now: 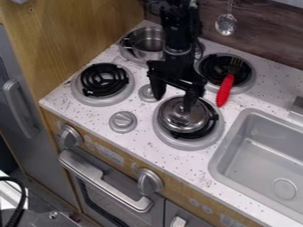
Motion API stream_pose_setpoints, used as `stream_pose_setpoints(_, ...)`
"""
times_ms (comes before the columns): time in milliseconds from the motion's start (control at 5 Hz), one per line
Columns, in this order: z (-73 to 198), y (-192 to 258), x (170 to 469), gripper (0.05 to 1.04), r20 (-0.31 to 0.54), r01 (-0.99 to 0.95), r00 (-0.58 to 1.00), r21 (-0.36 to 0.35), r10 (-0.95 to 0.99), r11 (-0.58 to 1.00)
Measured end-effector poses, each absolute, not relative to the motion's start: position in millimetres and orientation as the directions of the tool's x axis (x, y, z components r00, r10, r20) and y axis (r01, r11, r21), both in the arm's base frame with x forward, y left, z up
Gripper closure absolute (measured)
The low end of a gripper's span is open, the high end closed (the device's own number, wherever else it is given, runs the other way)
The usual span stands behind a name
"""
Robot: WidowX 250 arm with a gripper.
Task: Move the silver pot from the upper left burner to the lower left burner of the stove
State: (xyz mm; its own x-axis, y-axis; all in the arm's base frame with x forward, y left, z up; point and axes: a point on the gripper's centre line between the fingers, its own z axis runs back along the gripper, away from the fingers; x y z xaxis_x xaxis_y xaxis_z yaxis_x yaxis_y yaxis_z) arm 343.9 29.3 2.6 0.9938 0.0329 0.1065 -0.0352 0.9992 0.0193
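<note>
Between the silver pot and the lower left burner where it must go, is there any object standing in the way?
Nothing visible stands between the silver pot and the lower left burner. The gripper hangs off to the side, near the lower right burner, apparently outside that path.

Brush [227,84] on upper right burner [251,81]; lid [175,120] on lower right burner [183,142]; sink [260,155]; hanging skimmer [225,25].
</note>
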Motion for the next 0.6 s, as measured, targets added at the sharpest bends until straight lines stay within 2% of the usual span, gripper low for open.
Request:
stream_pose_setpoints(200, -5.7, 52.6, 363.7, 0.085, 0.105, -0.007, 0.994, 0.037, 0.003, 0.999)
stream_pose_setpoints(400, -13.3, 66.5, 394.2, 0.085, 0.188, 0.127, 0.973, 0.024, -0.13, 0.992)
stream_pose_setpoints(600, -11.7, 75.3, 422.0, 0.085, 0.339, 0.296, 0.891, 0.07, -0.302, 0.952)
